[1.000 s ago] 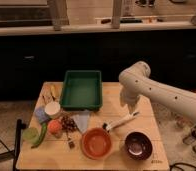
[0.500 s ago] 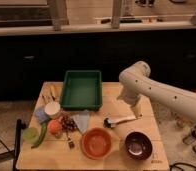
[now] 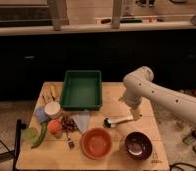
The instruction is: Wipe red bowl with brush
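Down swings the brush (image 3: 119, 120). A second ago it lay on a clear slant, its handle end raised toward the back of the worktop (image 3: 113, 100). Now it sits almost level, and the dark head has hardly shifted. It lies just behind the red bowl (image 3: 97, 143) and a little to the bowl's right, apart from the rim, with the head at the near-bowl end and the white handle running away to the right.

The end effector (image 3: 135, 114) hangs at that far handle end, behind and to the right of the red bowl, and the pale arm (image 3: 139, 82) bends down into it from above. Whether it is spread, pressed together or already pinching the handle, I cannot tell.

My read is that this is the pick-up, with wiping not yet begun, and the red bowl looks untouched. To do it well, the hold should be firm and well back on the handle, so the head leads and reaches the bowl's floor. The brush should come up level, then the head should travel forward over the rim and dip inside, sweeping round the lighter interior with light pressure. Pressing too hard may make the shallow bowl slide. The dark bowl (image 3: 138, 145) sits close on the red bowl's right, so the arm must not drift that way. The tray (image 3: 81, 90), well behind the red bowl, is out of the path.
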Robot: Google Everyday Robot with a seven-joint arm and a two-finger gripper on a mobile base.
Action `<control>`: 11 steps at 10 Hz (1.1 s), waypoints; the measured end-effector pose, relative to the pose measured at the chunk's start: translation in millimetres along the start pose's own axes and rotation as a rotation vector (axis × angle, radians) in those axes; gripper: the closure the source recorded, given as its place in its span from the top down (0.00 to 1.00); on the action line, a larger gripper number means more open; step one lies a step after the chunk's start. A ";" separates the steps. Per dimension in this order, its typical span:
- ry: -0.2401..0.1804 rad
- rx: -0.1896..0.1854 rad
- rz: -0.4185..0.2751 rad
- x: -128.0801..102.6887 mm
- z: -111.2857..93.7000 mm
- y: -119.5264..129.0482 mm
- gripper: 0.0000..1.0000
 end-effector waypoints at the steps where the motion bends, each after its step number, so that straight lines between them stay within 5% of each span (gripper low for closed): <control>1: -0.018 -0.008 0.009 -5.3 10.2 1.5 0.80; 4: -0.077 -0.018 0.055 -16.8 40.2 4.1 0.80; 11: -0.171 0.065 0.187 5.5 77.6 -6.6 0.79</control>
